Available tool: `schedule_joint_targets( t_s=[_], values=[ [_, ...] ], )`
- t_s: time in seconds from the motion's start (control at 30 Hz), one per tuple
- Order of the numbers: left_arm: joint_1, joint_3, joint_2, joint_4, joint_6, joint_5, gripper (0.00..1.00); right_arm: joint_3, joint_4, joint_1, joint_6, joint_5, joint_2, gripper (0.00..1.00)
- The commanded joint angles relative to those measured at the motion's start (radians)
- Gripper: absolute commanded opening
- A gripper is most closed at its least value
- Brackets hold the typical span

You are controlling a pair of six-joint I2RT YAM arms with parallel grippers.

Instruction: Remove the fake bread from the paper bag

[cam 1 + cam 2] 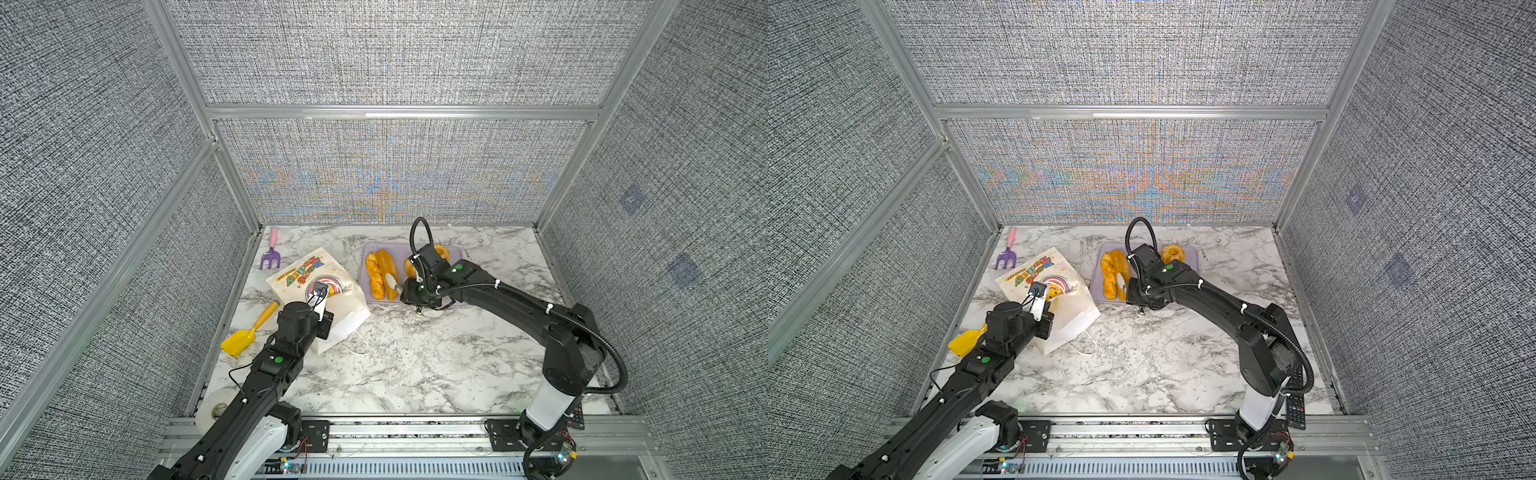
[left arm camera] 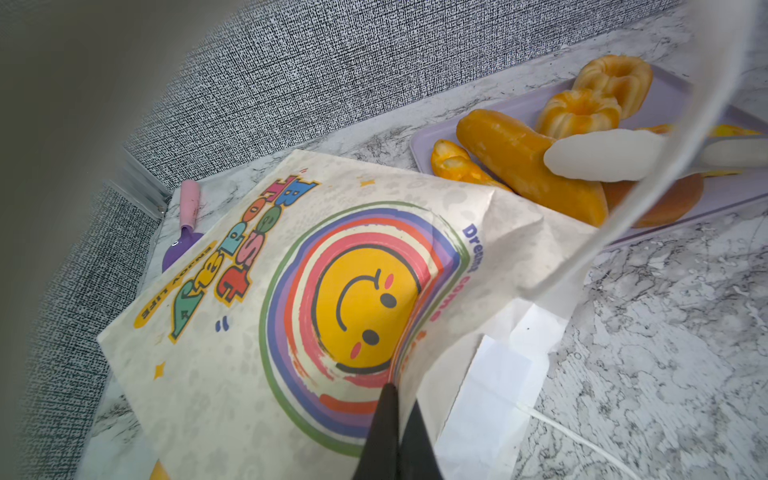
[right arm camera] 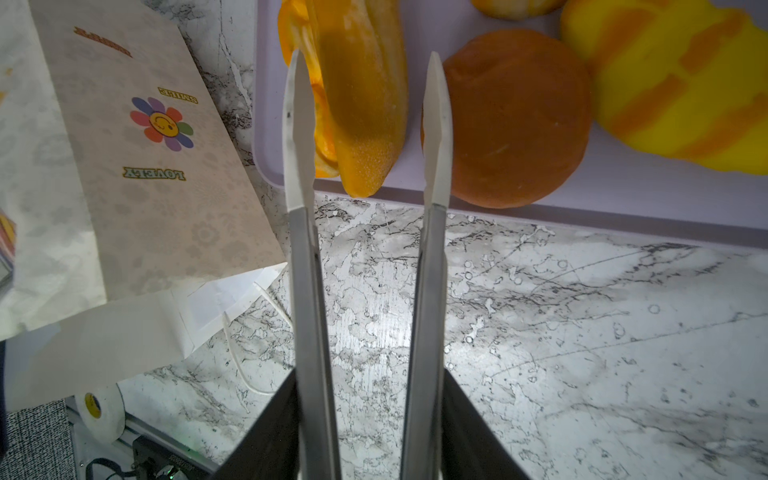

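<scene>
Cream paper bag (image 1: 299, 272) lies on the marble table (image 1: 415, 365) in both top views, its open end beneath the left jaws. Fake bread (image 1: 386, 262) sits on a lilac tray (image 1: 400, 255) just beyond the right jaws. Left wrist view: the left jaws, pressed together, pinch the bag's edge beside the smiley print, with the long loaf (image 2: 528, 166) and ring buns (image 2: 582, 112) beyond. Right wrist view: the right jaws are spread, the loaf's end between them and the round brown bun (image 3: 519, 120) just outside.
</scene>
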Motion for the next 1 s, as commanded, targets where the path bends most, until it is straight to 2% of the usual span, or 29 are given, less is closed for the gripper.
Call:
schedule_joint_targets(
  t_s=[0.0,0.1,0.17,0.43,0.67,0.97],
  values=[
    [0.001,-0.001,-0.001,-0.013,-0.007,0.013,0.00,0.004,-0.003,-0.002,-0.014,-0.004,-0.025,0.50],
    [0.002,-0.001,0.000,-0.012,-0.007,0.013,0.00,0.010,0.006,-0.002,-0.030,-0.018,-0.054,0.50],
    [0.000,-0.001,0.001,-0.011,-0.007,0.013,0.00,0.010,0.026,-0.007,-0.047,-0.036,-0.069,0.46],
    [0.000,-0.001,0.002,-0.015,-0.007,0.013,0.00,0.034,0.055,-0.066,-0.086,-0.142,-0.011,0.11],
    [0.000,-0.001,0.005,-0.015,-0.007,0.012,0.00,0.058,0.087,-0.048,-0.073,-0.188,0.061,0.02],
    [0.001,0.001,0.008,-0.015,-0.007,0.011,0.00,0.052,0.079,-0.019,-0.047,-0.146,0.133,0.00]
  ],
)
